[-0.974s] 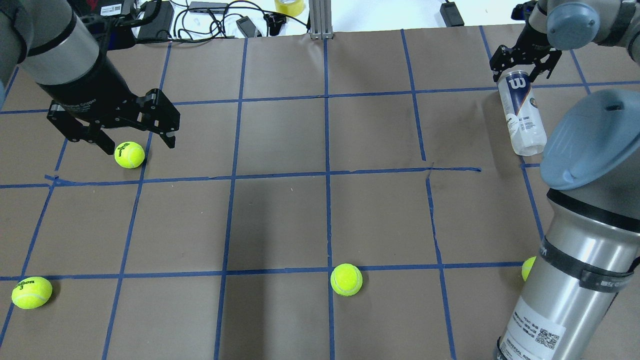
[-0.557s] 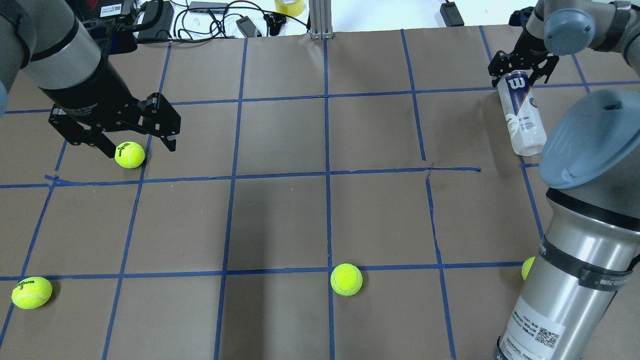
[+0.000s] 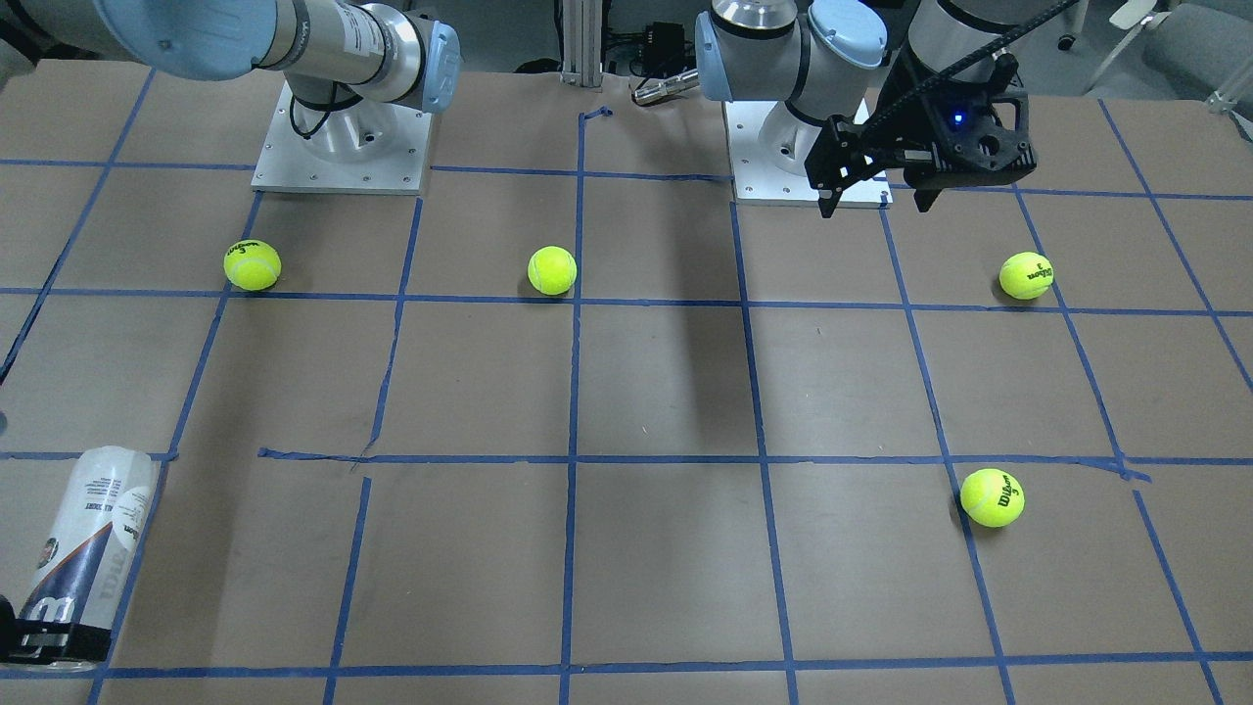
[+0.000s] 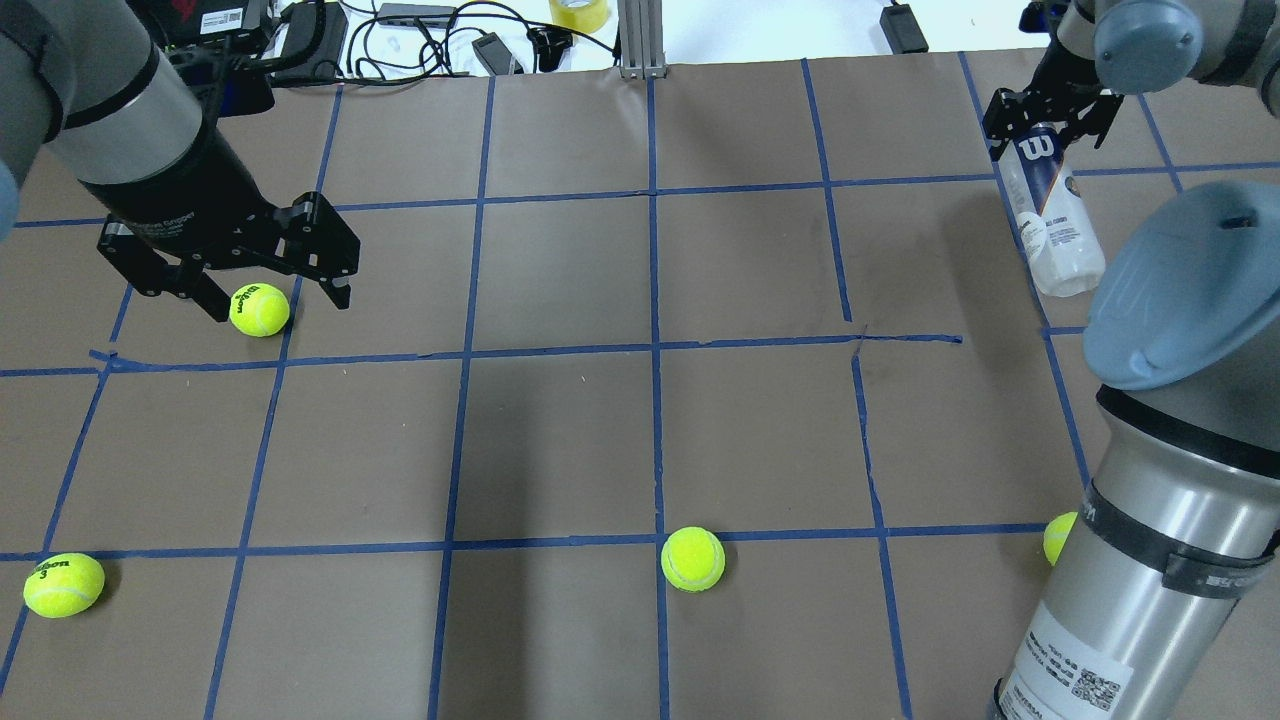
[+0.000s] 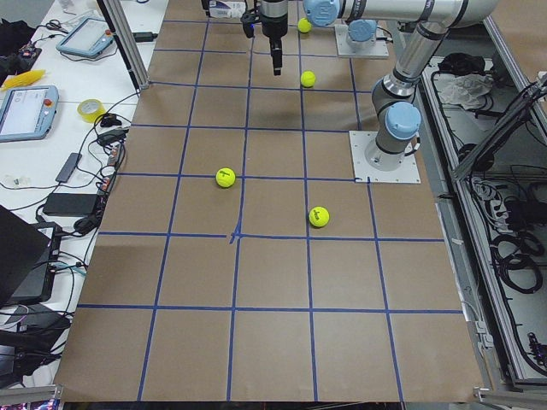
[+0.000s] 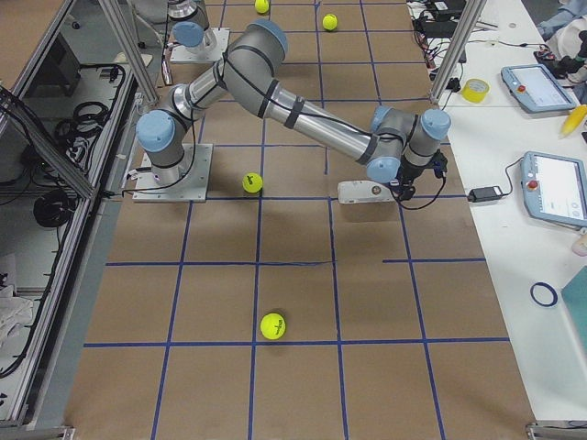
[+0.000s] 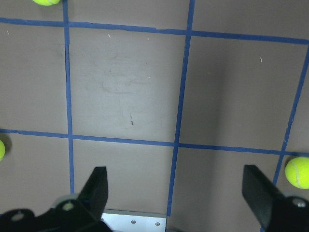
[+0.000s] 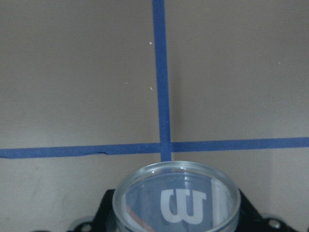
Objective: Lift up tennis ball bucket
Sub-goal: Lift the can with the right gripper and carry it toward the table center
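The tennis ball bucket (image 4: 1052,215) is a clear can with a white and navy label and a white W. It lies slanted at the table's far right, also in the front view (image 3: 86,548) and the right side view (image 6: 362,191). My right gripper (image 4: 1040,128) is shut on its navy, metal-rimmed end. The right wrist view shows that rim (image 8: 176,198) end-on, held by the jaws on both sides. My left gripper (image 4: 278,300) is open and empty. It hangs above the table at the far left, over a tennis ball (image 4: 259,309).
More tennis balls lie near left (image 4: 62,585), near centre (image 4: 692,559) and half hidden behind my right arm (image 4: 1057,537). My right arm's elbow (image 4: 1180,290) covers the near right. Cables and devices (image 4: 400,30) and a metal post (image 4: 640,40) line the far edge.
My right gripper has closed on the can's navy end. The can has shifted toward the far side and its free end has swung right. My left gripper has barely moved.
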Robot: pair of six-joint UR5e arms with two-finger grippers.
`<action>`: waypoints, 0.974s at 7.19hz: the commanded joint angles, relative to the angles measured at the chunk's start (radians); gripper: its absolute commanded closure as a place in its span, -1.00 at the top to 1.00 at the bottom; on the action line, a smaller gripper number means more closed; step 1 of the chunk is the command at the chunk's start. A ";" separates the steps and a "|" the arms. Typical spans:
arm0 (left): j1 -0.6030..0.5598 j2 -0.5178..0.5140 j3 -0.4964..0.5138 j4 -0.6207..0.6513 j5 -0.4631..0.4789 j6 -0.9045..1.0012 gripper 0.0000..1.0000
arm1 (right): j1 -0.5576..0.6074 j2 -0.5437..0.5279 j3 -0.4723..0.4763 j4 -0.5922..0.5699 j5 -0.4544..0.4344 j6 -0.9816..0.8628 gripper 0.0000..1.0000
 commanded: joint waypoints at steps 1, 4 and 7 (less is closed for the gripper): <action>-0.003 0.003 -0.016 -0.010 0.000 0.000 1.00 | 0.101 -0.086 0.007 0.075 0.024 -0.048 -0.20; 0.011 -0.002 -0.022 -0.006 -0.001 0.004 1.00 | 0.356 -0.113 0.073 0.120 0.026 -0.277 -0.21; 0.164 -0.040 -0.024 0.017 0.063 0.243 1.00 | 0.599 -0.111 0.206 -0.180 0.048 -0.427 -0.24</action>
